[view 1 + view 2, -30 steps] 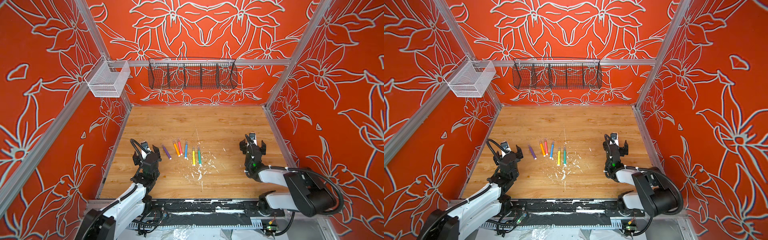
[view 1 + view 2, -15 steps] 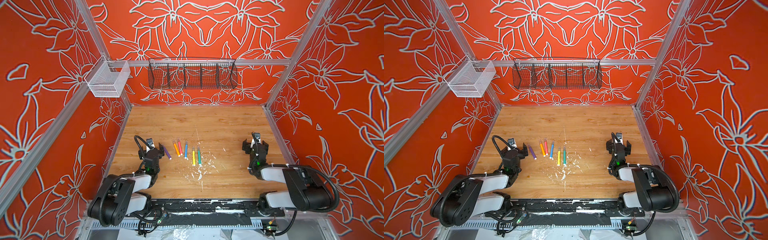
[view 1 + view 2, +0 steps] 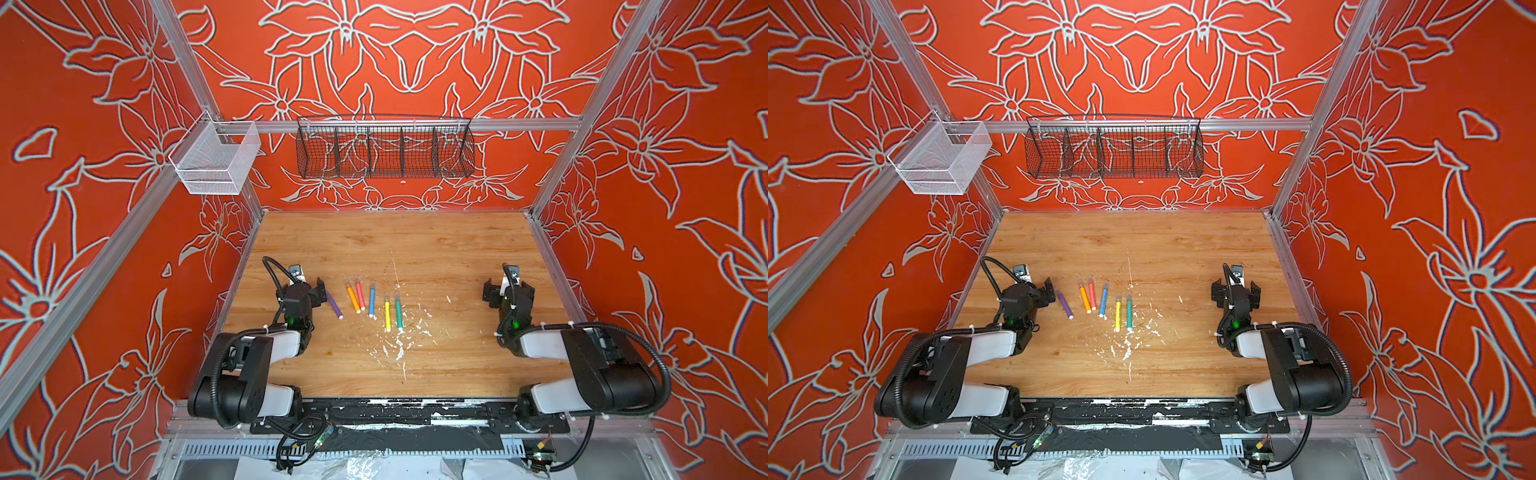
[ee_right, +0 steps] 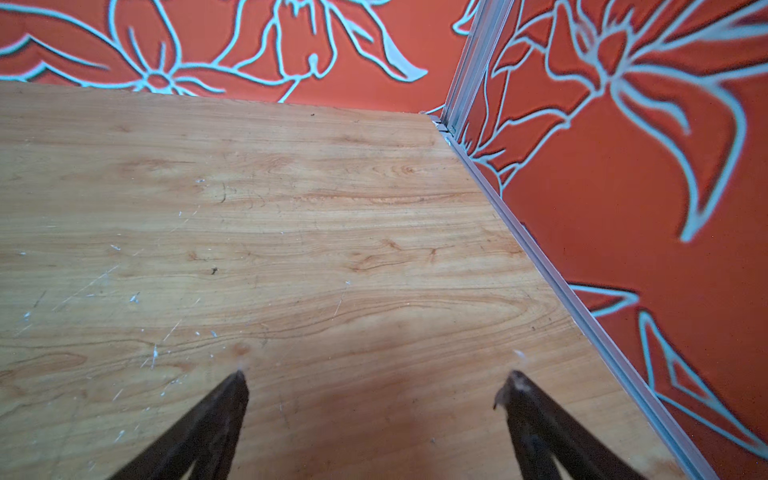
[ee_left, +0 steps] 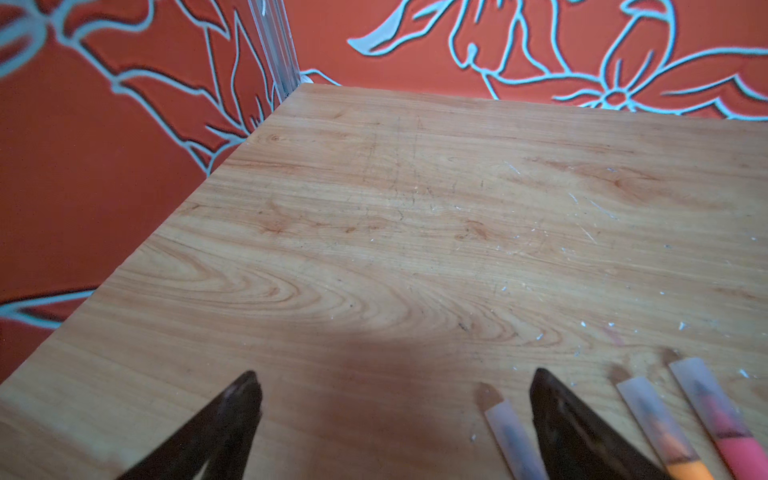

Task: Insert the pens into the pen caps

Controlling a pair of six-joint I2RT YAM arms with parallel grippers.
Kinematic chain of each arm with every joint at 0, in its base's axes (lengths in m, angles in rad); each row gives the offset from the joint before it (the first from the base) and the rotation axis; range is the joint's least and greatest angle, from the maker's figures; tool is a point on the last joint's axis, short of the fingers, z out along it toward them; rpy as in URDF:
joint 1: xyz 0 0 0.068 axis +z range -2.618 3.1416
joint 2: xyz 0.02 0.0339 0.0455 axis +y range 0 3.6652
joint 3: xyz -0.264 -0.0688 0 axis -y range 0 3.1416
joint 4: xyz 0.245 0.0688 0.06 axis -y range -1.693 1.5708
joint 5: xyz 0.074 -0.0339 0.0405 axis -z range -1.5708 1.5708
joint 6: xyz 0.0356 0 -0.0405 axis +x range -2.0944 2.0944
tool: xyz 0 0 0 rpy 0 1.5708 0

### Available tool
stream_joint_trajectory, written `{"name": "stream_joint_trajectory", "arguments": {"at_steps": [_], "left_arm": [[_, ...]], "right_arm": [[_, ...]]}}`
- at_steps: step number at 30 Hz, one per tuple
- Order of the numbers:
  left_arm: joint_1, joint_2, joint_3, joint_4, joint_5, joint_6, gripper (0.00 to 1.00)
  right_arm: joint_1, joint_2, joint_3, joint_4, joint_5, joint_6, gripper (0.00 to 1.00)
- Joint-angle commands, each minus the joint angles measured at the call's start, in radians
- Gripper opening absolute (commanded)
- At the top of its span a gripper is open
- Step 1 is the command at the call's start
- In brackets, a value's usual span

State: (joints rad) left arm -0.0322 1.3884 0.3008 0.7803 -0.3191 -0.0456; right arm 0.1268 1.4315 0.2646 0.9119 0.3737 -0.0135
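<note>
Your left gripper (image 5: 395, 399) gapes empty, one finger (image 5: 573, 428) just beside the slim purple marker pen (image 3: 334, 305); a sideways sweep could roll it. Your right gripper (image 4: 374, 390) gapes empty too.

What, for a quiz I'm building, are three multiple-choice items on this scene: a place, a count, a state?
1. Which pen lies nearest the left gripper? A green pen; B blue pen; C purple pen.
2. How many pens lie on the table? A four; B six; C eight.
3. The right gripper is: A open, empty; B shut on a pen; C shut on a cap.
1 C: it lies closest in both top views. 2 B: six coloured barrels show. 3 A: its jaws stand apart over bare wood.
</note>
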Motion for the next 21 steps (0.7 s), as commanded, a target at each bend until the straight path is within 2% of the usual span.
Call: {"name": "stream_joint_trajectory", "arguments": {"at_steps": [1,21], "left_arm": [[0.006,-0.007,0.008,-0.033,0.034,-0.014,0.97],[0.007,-0.005,0.009,-0.033,0.035,-0.014,0.97]], "right_arm": [[-0.006,0.0,0.022,-0.009,-0.016,0.01,0.97],[-0.004,-0.008,-0.009,0.04,-0.008,0.01,0.97]]}}
